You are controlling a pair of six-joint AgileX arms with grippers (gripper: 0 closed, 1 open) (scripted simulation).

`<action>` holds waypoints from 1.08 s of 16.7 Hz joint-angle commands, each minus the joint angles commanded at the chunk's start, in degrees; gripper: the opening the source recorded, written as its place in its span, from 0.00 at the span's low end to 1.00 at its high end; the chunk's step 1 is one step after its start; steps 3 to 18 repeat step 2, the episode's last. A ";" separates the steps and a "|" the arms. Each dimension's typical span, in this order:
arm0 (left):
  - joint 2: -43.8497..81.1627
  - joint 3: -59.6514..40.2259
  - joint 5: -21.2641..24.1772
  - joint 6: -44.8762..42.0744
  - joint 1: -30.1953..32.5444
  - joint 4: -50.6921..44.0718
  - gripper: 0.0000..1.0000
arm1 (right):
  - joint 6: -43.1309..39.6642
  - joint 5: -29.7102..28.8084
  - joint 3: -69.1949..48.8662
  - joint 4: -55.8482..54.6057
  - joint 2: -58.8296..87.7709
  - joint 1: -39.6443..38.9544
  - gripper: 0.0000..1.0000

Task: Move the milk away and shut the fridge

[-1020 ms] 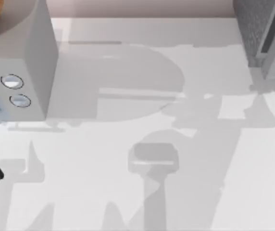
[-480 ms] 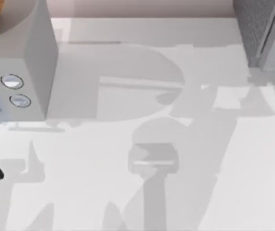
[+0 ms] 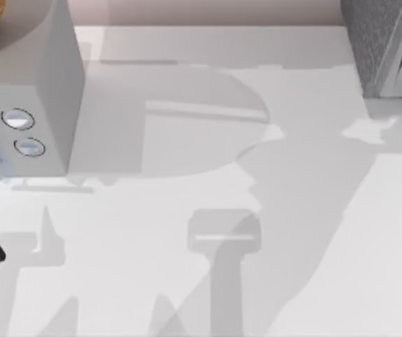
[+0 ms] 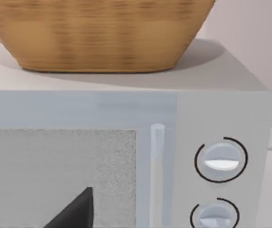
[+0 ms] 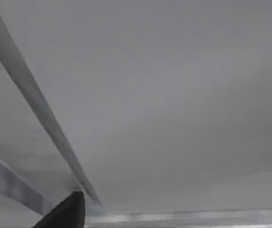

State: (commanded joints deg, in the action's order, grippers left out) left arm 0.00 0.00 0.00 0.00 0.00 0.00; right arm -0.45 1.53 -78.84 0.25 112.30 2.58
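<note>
The fridge (image 3: pixel 384 42) sits at the upper right of the top view, dark speckled cabinet with its paler door (image 3: pixel 401 56) angled out. Sweeping from the left: the light grey box with dials (image 3: pixel 25 91) holds the upper left, a basket (image 4: pixel 98 33) on top, the left arm parked before it. Bare bench (image 3: pixel 201 281) through the middle. At the far right edge, the right claw's finger (image 5: pixel 64 211) is pressed close to the smooth panel; whether either claw is spread or pinched, I cannot tell. The right arm is clearly nearer, so the closing push looks like its job.
</note>
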 joint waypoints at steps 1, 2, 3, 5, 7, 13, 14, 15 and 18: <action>0.00 0.00 0.00 0.00 0.00 0.00 1.00 | 0.09 -0.02 -0.98 0.27 0.83 0.03 1.00; 0.00 0.00 0.00 0.00 0.00 0.00 1.00 | 0.14 -0.03 -1.40 0.39 1.18 0.04 1.00; 0.00 0.00 0.00 0.00 0.00 0.00 1.00 | 0.14 -0.03 -1.40 0.39 1.18 0.04 1.00; 0.00 0.00 0.00 0.00 0.00 0.00 1.00 | 0.14 -0.03 -1.40 0.39 1.18 0.04 1.00; 0.00 0.00 0.00 0.00 0.00 0.00 1.00 | 0.14 -0.03 -1.40 0.39 1.18 0.04 1.00; 0.00 0.00 0.00 0.00 0.00 0.00 1.00 | 0.14 -0.03 -1.40 0.39 1.18 0.04 1.00; 0.00 0.00 0.00 0.00 0.00 0.00 1.00 | 0.14 -0.03 -1.40 0.39 1.18 0.04 1.00; 0.00 0.00 0.00 0.00 0.00 0.00 1.00 | 0.14 -0.03 -1.40 0.39 1.18 0.04 1.00; 0.00 0.00 0.00 0.00 0.00 0.00 1.00 | 0.14 -0.03 -1.40 0.39 1.18 0.04 1.00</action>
